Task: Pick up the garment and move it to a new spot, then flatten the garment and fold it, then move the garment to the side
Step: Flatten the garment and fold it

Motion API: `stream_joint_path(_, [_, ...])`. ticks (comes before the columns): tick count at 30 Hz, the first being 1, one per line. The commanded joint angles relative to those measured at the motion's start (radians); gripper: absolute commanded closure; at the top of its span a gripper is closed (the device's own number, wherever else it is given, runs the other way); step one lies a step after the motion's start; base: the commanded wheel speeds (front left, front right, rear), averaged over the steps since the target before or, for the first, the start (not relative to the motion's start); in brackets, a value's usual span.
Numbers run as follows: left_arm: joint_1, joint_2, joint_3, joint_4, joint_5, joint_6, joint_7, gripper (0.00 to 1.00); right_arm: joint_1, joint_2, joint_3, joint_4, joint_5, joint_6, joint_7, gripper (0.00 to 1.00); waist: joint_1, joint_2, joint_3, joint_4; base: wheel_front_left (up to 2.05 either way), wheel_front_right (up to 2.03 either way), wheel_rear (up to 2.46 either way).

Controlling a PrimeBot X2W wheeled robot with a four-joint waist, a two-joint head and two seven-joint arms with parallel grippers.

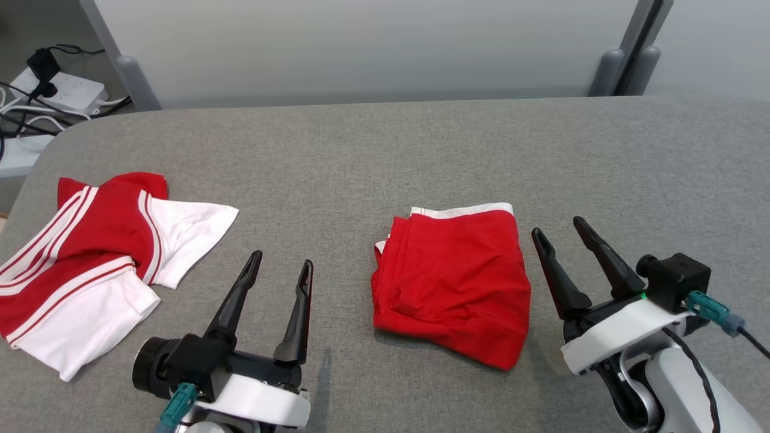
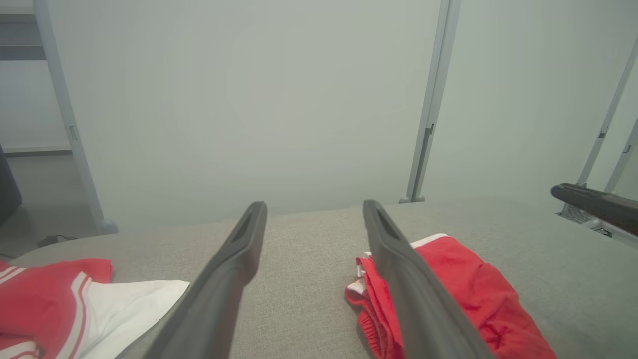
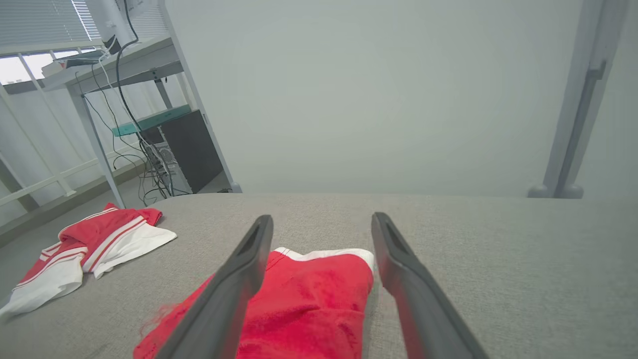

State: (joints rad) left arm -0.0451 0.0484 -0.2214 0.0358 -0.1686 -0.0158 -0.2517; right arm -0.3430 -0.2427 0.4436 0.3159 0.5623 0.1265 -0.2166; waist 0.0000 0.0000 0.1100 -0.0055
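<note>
Backdrop: pale grey partition panel (image 1: pixel 361 48), smooth and matte, held by rounded grey posts along the far edge. Floor at the far left carries a white power strip (image 1: pixel 66 90) with black and white cables trailing off it. The right wrist view also shows a dark computer case (image 3: pixel 192 149) under a metal frame, with more cables hanging.

Worktop (image 1: pixel 385 144): grey woven fabric cover with a fine, even weave, flat, with a rounded far-left corner.

Red-and-white garment (image 1: pixel 90 264): largest cloth item, lying at the left edge of the worktop. Soft knit, loosely crumpled, with red panels, white panels and thin white striping along the seams. One white flap points toward the centre.

Red garment (image 1: pixel 451 282): centre of the worktop, between the two tools and well apart from the other cloth. Folded into a rough rectangle in plain red with a slightly fuzzy texture. A white band shows along the far edge, layered folds on the left side, and the near edge is a little puffed and uneven.

Left tool (image 1: pixel 283 260): long dark tapered fingers spread apart, empty, above bare worktop just left of the red garment.

Right tool (image 1: pixel 557 227): fingers likewise parted, holding nothing, just beside the garment's right edge. They do not touch it.
</note>
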Motion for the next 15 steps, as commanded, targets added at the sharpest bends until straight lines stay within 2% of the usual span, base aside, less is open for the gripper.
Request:
stream_joint_path(1, [-0.013, 0.002, 0.041, -0.033, -0.007, 0.010, -0.010, 0.00, 0.019, 0.015, -0.022, -0.013, -0.047, 0.004, -0.027, 0.00, 0.0000, 0.0000, -0.013, -0.012, 0.00, 0.00, 0.00])
stream_joint_path(5, [-0.001, 0.002, 0.060, -0.035, -0.019, 0.018, -0.010, 0.00, 0.068, 0.054, -0.115, -0.025, -0.166, 0.004, -0.044, 0.00, 0.0000, 0.0000, -0.026, -0.023, 0.00, 0.00, 0.00])
stream_joint_path(9, [0.006, 0.002, 0.082, -0.031, -0.038, 0.021, -0.010, 0.00, 0.125, 0.091, -0.221, -0.122, -0.250, 0.004, -0.045, 0.00, 0.0000, 0.0000, -0.030, -0.025, 0.00, 0.00, 0.00])
stream_joint_path(15, [0.039, 0.002, 0.106, 0.001, -0.044, 0.022, -0.010, 0.00, 0.241, 0.125, -0.303, -0.189, -0.283, 0.004, -0.045, 0.00, 0.0000, 0.0000, -0.056, -0.020, 0.00, 0.00, 0.00])
